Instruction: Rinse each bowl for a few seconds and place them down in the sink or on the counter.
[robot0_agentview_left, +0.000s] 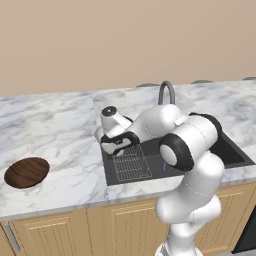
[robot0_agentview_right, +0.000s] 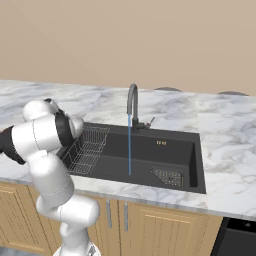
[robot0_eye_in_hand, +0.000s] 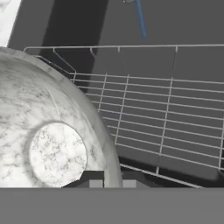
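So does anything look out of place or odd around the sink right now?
Nothing is spilled or damaged. The faucet is running a thin stream into the sink with nothing under it, while the end effector holds the white-grey bowl off to the side over the wire rack. The brown bowl sits on the counter.

A blue water stream (robot0_agentview_right: 129, 145) falls before a plain beige wall (robot0_agentview_right: 128, 40).
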